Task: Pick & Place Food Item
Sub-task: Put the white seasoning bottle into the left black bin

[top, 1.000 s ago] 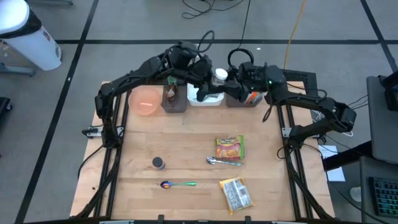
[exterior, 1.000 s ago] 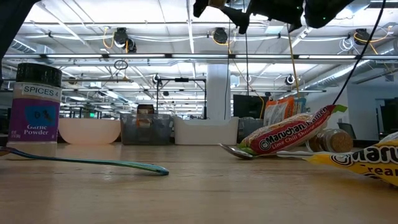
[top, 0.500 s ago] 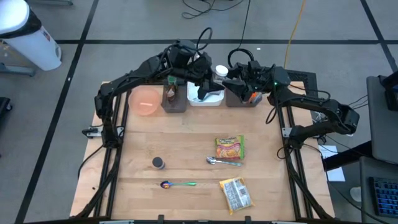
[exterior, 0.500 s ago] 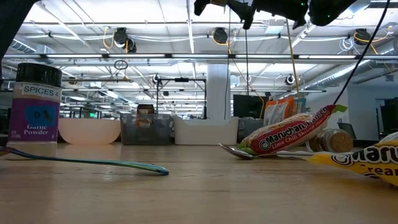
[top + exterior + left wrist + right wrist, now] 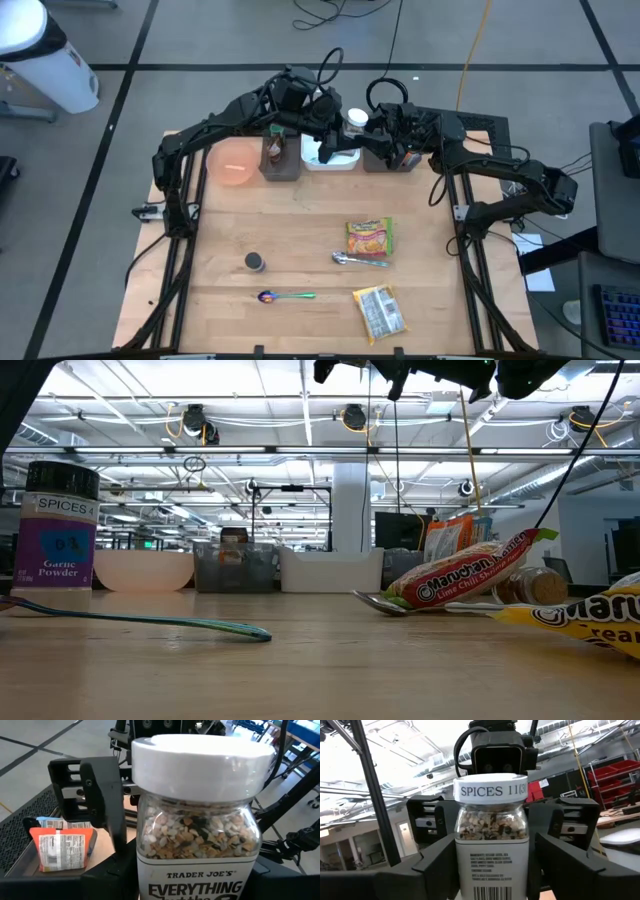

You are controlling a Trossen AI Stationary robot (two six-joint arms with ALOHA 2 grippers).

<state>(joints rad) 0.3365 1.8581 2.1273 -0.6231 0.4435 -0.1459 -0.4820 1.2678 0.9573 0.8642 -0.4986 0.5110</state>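
Note:
A glass seasoning jar [image 5: 197, 827] with a white lid [image 5: 354, 119] hangs upright, high above the bins at the table's far edge. My left gripper [image 5: 343, 130] is shut on it, reaching in from the table's left. My right gripper [image 5: 495, 870] is open and comes from the right. Its two fingers [image 5: 437, 865] stand on either side of the jar's body, close to the glass. Both grippers show at the top of the low view [image 5: 400, 372]. My left gripper pinches the jar's lower body [image 5: 150, 870] between its two fingers. It comes roughly level from the table's left side. The jar stands upright in the hold, lid up, lifted clear of the table and the bins.
Along the far edge stand a pink bowl [image 5: 234, 163], a grey bin [image 5: 279, 160], a white bin [image 5: 330, 159] and a grey bin with packets [image 5: 392, 158]. Two noodle packs [image 5: 369, 238], two spoons [image 5: 358, 260] and a garlic powder jar [image 5: 255, 261] lie nearer.
My right gripper has turned slightly beside the jar, and its fingers now stand around it. The jar and my left gripper have stayed in place.

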